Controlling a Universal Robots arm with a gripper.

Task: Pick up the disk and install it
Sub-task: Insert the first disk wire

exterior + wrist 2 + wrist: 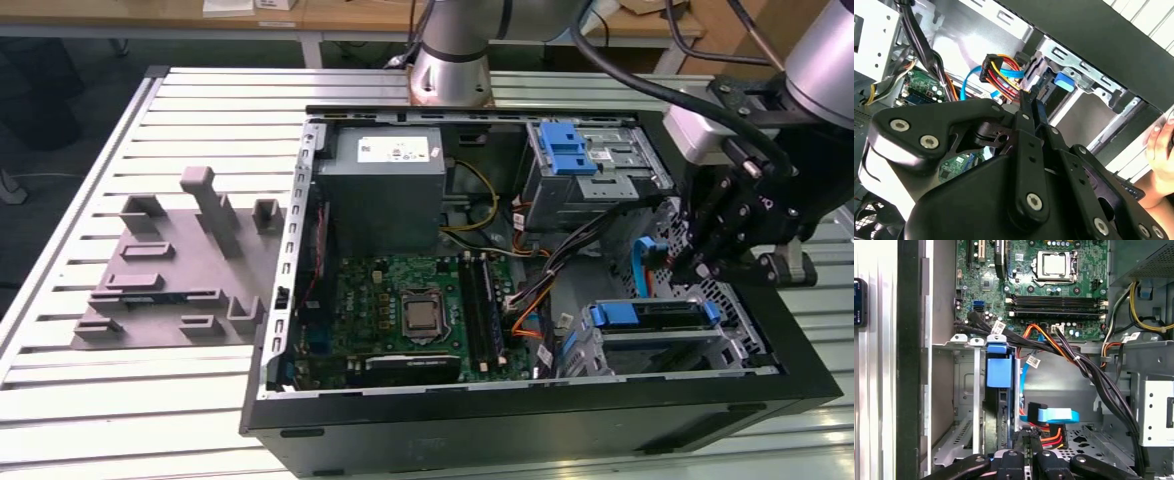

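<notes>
A robot arm's gripper [721, 262] hangs inside an open black computer case [534, 420] lying on its side on a slatted metal counter [200, 110], at the exterior view's right. The disk [650, 314], edged by its blue bracket, sits in the metal drive cage [694, 345] at the case's near right corner, just below the gripper. In the first wrist view the disk [999, 390] stands on edge in the cage slot, its blue bracket tab facing the green motherboard [1054, 285]; a blue data cable [1054, 416] and a bundle of red, orange and yellow power wires [1046, 437] lie just beside it. The fingers [1026, 460] look pressed close together above the disk's edge, though whether they pinch it cannot be told. A grey power supply [387, 190] fills the case's far left corner. A grey moulded fixture [174, 270] rests on the counter at the exterior view's left. A person's hand [1159, 150] shows in the second wrist view beyond the case wall.
</notes>
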